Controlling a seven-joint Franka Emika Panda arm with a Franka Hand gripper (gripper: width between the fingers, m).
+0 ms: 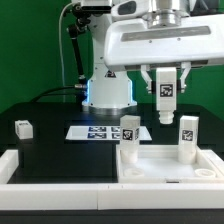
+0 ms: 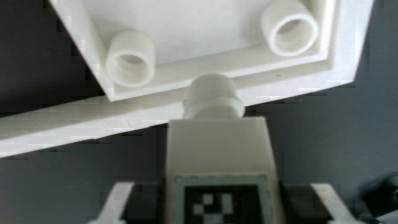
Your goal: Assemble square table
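Evidently the hand (image 1: 166, 89) clenched a leg (image 2: 217, 150), screw end down, over the top (image 1: 170, 168), likely to align it with a hole (image 2: 128, 56); two legs (image 1: 130, 128) stood fitted.

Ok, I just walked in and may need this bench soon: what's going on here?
The arm's gripper holds a white leg in the air above the square top, which lies rim-up on the table. On that top stand two legs upright: the left standing leg and the right standing leg, by the exterior view. A small tagged white part, probably the fourth leg, lies apart at that view's left. The held leg is not yet seated.
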